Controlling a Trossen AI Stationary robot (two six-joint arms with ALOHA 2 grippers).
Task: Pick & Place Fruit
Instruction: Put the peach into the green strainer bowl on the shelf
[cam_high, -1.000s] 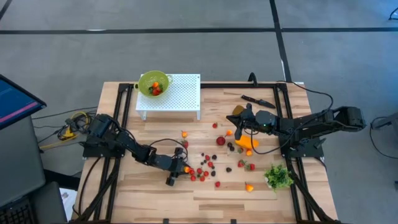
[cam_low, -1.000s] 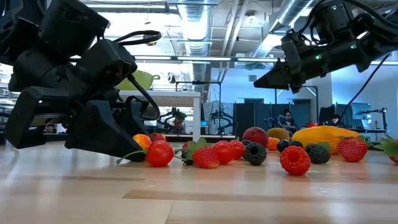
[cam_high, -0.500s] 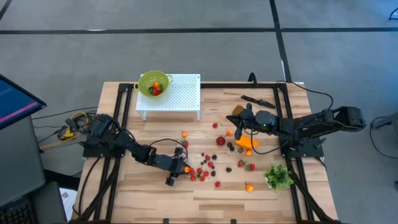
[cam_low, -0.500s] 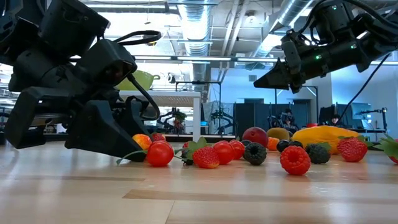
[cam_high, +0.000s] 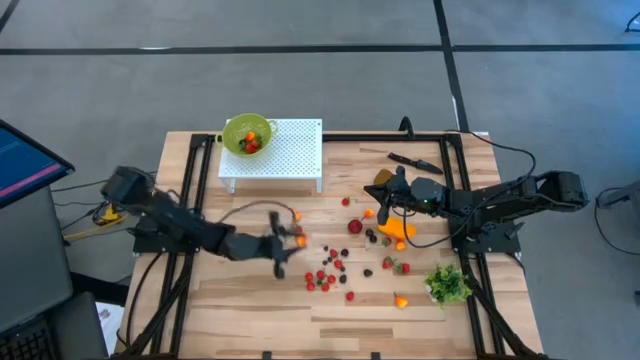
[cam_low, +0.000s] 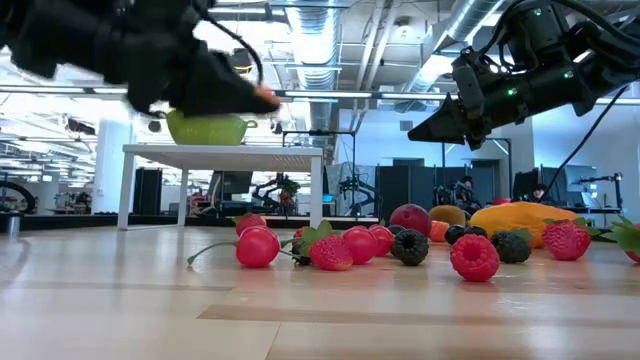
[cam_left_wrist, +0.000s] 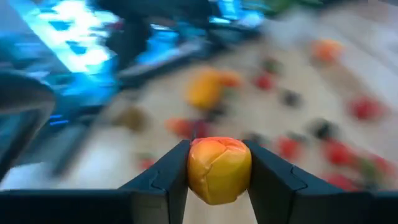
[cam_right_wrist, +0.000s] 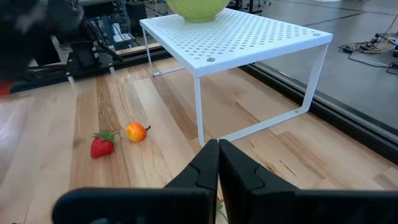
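My left gripper (cam_high: 291, 239) hovers above the table's middle left, shut on a small orange-yellow fruit (cam_left_wrist: 219, 169), which also shows high up in the low view (cam_low: 265, 97). Below it, several tiny red and dark berries (cam_high: 330, 272) lie scattered on the wood. My right gripper (cam_high: 377, 201) hangs shut and empty over the table's right half, near an elongated orange fruit (cam_high: 397, 229) and a brownish oval fruit (cam_high: 381, 178). A green bowl (cam_high: 247, 133) holding a few pieces stands on a white perforated rack (cam_high: 290, 150). My left gripper pinches the small orange-yellow fruit by its two opposite sides (cam_left_wrist: 193, 168) between its two fingers (cam_left_wrist: 168, 177). The fingers lie about level and point toward the table's right. The fruit is lifted clear of the table.
A black knife (cam_high: 415, 161) lies at the far right, and a green leafy bunch (cam_high: 449, 284) sits near the front right. A strawberry (cam_right_wrist: 102, 146) and a small orange fruit (cam_right_wrist: 135, 132) lie beside the rack's leg. Black frame rails run along both table sides.
My left gripper has risen from the table top with the orange-yellow fruit between its fingers and has tipped up from slanting down to about level, shifting a little toward the far edge. The fruit is now well clear of the berries. The right arm has kept still.
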